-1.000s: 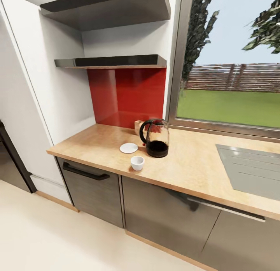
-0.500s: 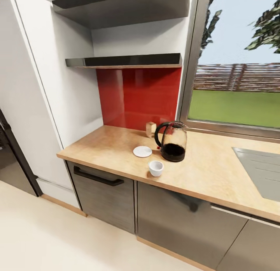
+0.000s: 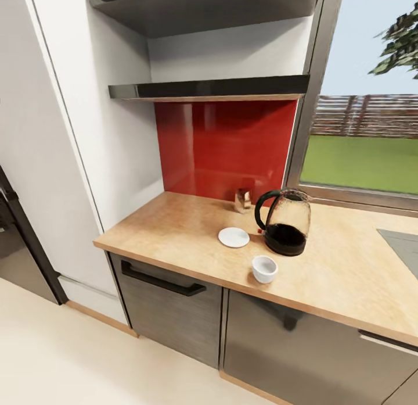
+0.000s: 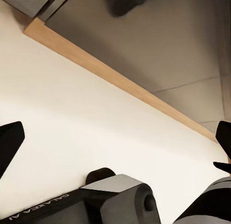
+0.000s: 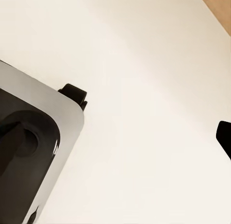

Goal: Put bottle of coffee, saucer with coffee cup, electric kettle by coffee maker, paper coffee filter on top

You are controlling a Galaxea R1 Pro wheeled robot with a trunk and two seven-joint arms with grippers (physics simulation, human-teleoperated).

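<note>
facing the wooden countertop [image 3: 174, 230], the robot looks to be on its approach, with nothing lifted yet. the kettle [image 3: 285, 222] stands near the window [image 3: 366, 143]; the saucer [image 3: 234, 237] lies at its nine o'clock, the cup [image 3: 265, 269] at its seven o'clock, not on the saucer. a small jar [image 3: 242, 200] (perhaps the coffee, too small to tell) sits at the kettle's eleven o'clock against the red wall panel [image 3: 226, 143]. next it likely must close in and raise an arm. the left hand [image 4: 115, 151] hangs spread over pale floor [image 5: 144, 89]; the right hand's state i cannot tell. a dark shelf [image 3: 209, 89] spans above.
</note>
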